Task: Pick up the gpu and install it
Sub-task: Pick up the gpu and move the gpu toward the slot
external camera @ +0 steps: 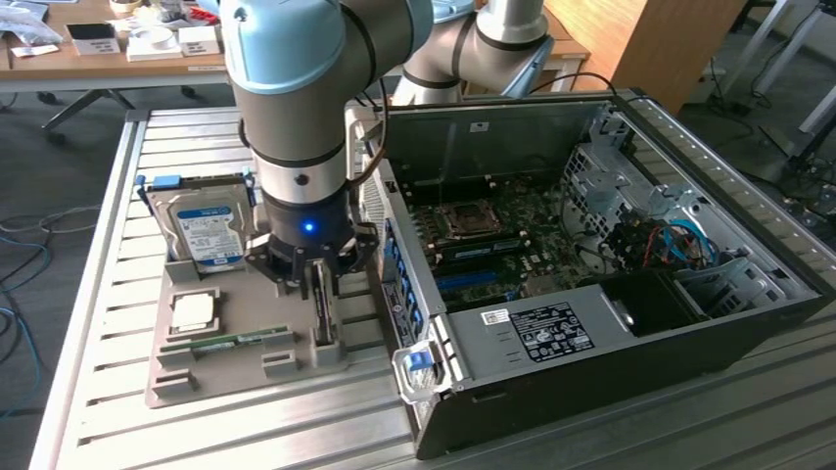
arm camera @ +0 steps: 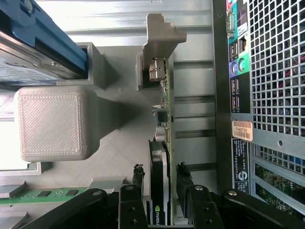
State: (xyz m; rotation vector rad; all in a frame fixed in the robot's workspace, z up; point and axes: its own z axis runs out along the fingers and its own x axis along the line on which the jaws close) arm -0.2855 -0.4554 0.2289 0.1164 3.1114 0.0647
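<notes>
The gpu (external camera: 323, 311) stands on edge in a slot of the grey fixture (external camera: 176, 384), a thin dark card beside the computer case. My gripper (external camera: 315, 281) hangs straight down over it. In the wrist view the gpu (arm camera: 162, 138) runs away from the camera with its green board edge and chips showing. The gripper (arm camera: 159, 172) is open, its black fingertips (arm camera: 138, 174) straddling the card, and a narrow gap shows on each side. The card rests in its slot.
The open computer case (external camera: 731, 323) lies at the exterior view's right, motherboard (external camera: 477, 230) exposed. On the fixture are a hard drive with a blue label (external camera: 209, 233), a processor chip (external camera: 194, 311) and a green memory stick (external camera: 238, 340). The case's rear panel (arm camera: 238, 95) is close beside the card.
</notes>
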